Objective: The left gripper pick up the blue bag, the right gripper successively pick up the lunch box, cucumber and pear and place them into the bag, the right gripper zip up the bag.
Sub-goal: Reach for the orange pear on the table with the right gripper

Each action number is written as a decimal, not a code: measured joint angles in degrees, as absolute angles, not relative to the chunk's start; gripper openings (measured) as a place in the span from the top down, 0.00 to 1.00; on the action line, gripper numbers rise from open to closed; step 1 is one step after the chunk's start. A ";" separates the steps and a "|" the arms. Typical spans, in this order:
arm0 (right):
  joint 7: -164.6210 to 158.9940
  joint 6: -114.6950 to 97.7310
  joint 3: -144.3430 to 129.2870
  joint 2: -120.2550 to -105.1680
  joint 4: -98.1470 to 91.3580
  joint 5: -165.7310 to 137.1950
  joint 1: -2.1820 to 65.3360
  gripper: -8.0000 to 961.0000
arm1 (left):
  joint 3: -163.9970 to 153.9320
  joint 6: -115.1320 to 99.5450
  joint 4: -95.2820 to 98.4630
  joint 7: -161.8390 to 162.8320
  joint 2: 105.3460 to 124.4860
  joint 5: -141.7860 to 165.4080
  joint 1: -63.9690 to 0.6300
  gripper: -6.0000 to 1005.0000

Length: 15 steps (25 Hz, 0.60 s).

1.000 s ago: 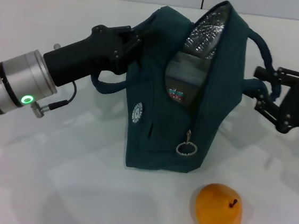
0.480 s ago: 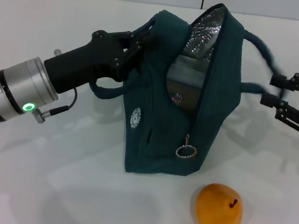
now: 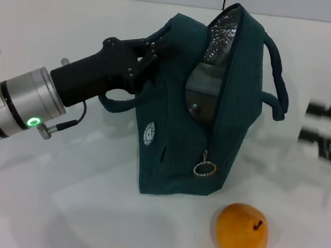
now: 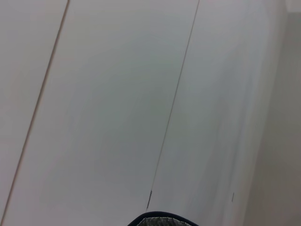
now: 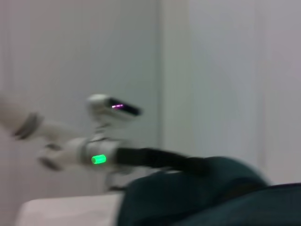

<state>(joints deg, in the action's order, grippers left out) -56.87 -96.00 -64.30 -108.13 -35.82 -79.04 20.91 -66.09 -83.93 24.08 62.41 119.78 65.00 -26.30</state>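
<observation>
The blue bag (image 3: 200,133) stands upright mid-table, its zipper open and the foil lining showing at the top. My left gripper (image 3: 157,47) is shut on the bag's upper left rim. Inside the opening sits the lunch box (image 3: 203,91), partly visible. The pear (image 3: 242,231) lies on the table in front of the bag, to its right. My right gripper (image 3: 306,121) hangs open and empty to the right of the bag, clear of its handle (image 3: 279,82). The cucumber is out of view. The right wrist view shows the bag's top (image 5: 188,197) and the left arm's green light (image 5: 98,159).
The white table (image 3: 57,195) runs to a white wall behind the bag. The bag's zipper ring pull (image 3: 205,168) hangs low on the front seam. A sliver of the bag's rim (image 4: 162,219) shows in the left wrist view.
My right gripper has drawn back to the right, away from the bag's handle. The handle still arches out from the bag's right side. The left gripper has shifted the bag slightly.
</observation>
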 joint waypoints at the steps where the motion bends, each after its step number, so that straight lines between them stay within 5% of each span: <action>1: -56.73 -98.41 -64.19 -107.93 -36.31 -81.71 20.91 0.60 | -66.08 -83.94 24.08 62.40 119.78 65.00 -26.30 0.96; 7: -56.55 -103.33 -64.09 -108.34 -37.39 -92.40 21.17 0.60 | -66.17 -83.94 24.04 61.71 119.87 65.01 -26.78 0.96; 15: -56.45 -103.13 -64.52 -112.21 -37.33 -100.28 22.36 0.60 | -66.50 -83.87 23.08 61.17 119.97 65.04 -28.36 0.96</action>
